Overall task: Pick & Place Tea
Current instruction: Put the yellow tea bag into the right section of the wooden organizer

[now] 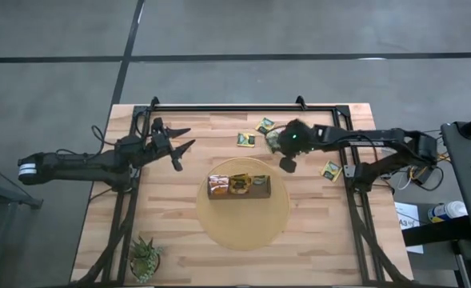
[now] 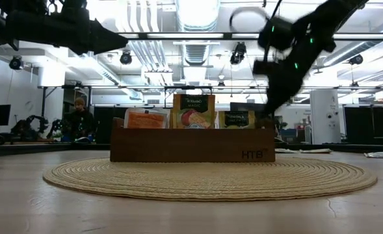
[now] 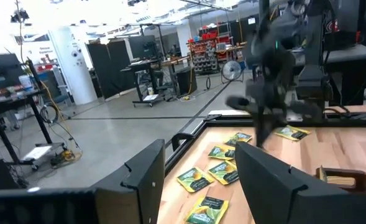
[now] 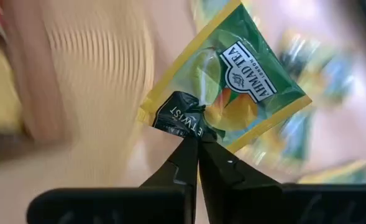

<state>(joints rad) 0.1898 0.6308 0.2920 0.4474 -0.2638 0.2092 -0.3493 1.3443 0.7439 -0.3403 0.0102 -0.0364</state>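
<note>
My right gripper (image 4: 198, 146) is shut on a green-and-yellow tea sachet (image 4: 229, 81). In the high view it (image 1: 287, 162) is just right of the far end of the round woven mat (image 1: 243, 228). A long dark-brown wooden box (image 1: 239, 186) stands on the mat with several sachets upright in it (image 2: 193, 110). More green-and-yellow sachets lie flat on the table beyond the mat (image 1: 245, 140) (image 1: 331, 170). My left gripper (image 1: 177, 144) is open and empty, raised at the table's left, far side. My right gripper pinches the sachet by one edge, the dark printed one (image 4: 181, 119), between its two fingertips. The rest of the sachet stands out flat past the fingertips. The fingers point down at the table. The sachet seems lifted clear, with the mat and table blurred behind it.
A small green spiky plant (image 1: 145, 258) stands at the near left corner. A black frame (image 1: 243, 108) runs round the table's edges. Several loose sachets (image 3: 210, 171) lie ahead of my left gripper. Bare wood lies left of the mat.
</note>
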